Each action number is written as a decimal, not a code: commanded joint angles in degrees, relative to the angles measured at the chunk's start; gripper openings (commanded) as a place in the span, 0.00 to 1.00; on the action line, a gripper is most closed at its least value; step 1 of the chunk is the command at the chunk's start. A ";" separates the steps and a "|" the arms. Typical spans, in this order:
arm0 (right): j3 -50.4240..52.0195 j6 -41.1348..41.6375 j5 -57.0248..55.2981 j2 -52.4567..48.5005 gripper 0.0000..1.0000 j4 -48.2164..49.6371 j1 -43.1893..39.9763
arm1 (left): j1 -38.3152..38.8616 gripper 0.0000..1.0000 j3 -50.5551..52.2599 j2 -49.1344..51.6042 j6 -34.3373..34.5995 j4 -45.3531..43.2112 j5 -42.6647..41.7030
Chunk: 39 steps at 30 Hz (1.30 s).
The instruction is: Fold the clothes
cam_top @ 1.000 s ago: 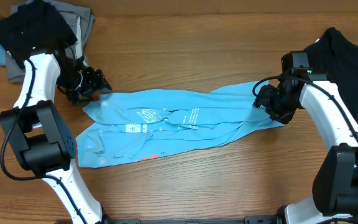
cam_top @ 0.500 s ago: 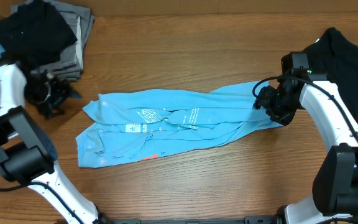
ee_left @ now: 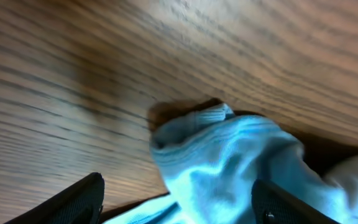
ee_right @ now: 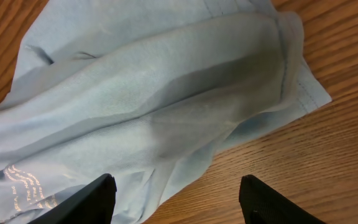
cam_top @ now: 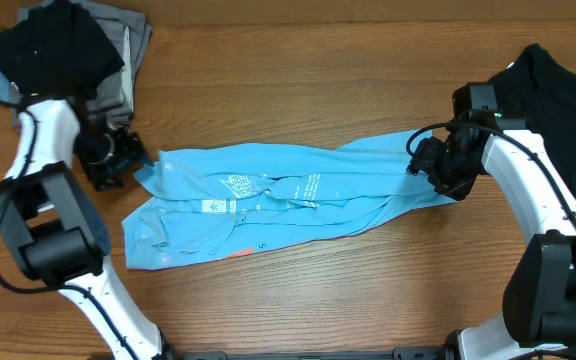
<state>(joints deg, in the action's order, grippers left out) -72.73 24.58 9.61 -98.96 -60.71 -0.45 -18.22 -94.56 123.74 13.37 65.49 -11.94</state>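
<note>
Chest print [cam_top: 268,188]: white lettering on T-shirt [cam_top: 368,170], several lines, too small and creased to read.
Same print, right wrist view: pale curved rows, illegible.
Orange-red mark [cam_top: 238,253]: no readable characters.

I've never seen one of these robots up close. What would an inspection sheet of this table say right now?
Surface: wooden table, bare apart from the cloth on it.
Job's things: light blue T-shirt lying rumpled lengthwise across the middle, not yet neatly folded.
Clutter: grey garments stacked at the far left corner with a black cloth on top; black fabric at the right edge.
Grippers: left gripper open at the shirt's left end, cloth between its fingers; right gripper open over the shirt's right end.
Cables: thin black cable by the right wrist, clear of the shirt.
Surroundings: nothing seen.
</note>
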 commanded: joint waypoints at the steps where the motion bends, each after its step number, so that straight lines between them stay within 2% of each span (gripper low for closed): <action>1: 0.04 -0.42 -0.50 -0.09 0.68 -0.24 -0.02 | 2.21 0.79 2.23 -1.18 4.70 -0.98 6.12; 32: 0.04 -0.63 -0.52 -0.09 0.72 -2.36 -0.02 | 2.12 0.68 2.60 1.07 5.51 -4.09 6.38; 35: 0.04 -0.61 -0.52 -0.09 0.72 -2.32 -0.04 | 2.14 0.62 2.60 1.11 5.51 -4.57 6.38; 39: 0.04 -0.63 -0.52 -0.09 0.72 -2.45 -0.02 | 2.14 0.61 2.60 1.42 5.51 -4.72 6.32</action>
<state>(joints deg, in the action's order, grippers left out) -72.73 24.12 9.61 -98.96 -63.09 -0.45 -15.99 -92.49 123.87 18.13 60.80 -6.33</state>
